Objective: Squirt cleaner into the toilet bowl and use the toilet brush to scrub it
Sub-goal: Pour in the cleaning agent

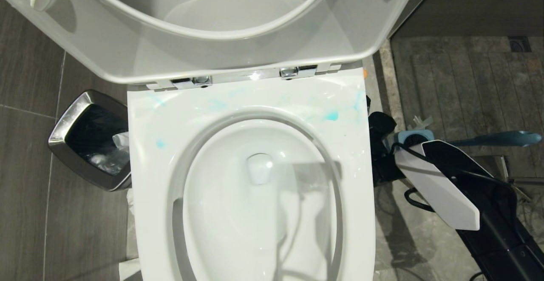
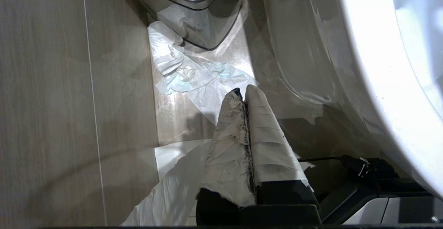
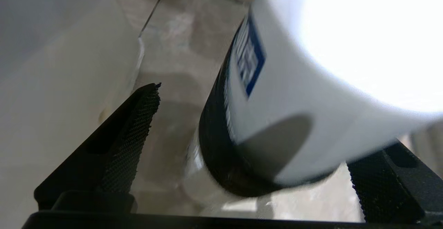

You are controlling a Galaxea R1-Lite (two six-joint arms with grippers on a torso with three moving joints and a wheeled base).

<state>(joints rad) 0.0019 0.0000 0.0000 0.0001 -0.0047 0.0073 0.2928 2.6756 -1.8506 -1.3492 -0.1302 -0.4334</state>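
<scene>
Beside the toilet bowl (image 1: 144, 153), on its right, our right gripper (image 3: 249, 146) has its jaws spread wide around a white-and-black cylinder (image 3: 294, 94), probably not yet gripping it. Toilet brush (image 1: 497, 138) lies just behind that arm; cleaner (image 1: 330, 115) smears the rim. Left gripper (image 2: 242, 95), jaws closed & empty, hangs near the floor (image 2: 45, 100).

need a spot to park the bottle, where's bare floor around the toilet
The tile on the robot's far left, beyond the waste bin, is wall, not floor. Between bin and toilet bowl is crumpled paper. The right side is crowded: toilet brush, its holder, cables, the arm.
</scene>
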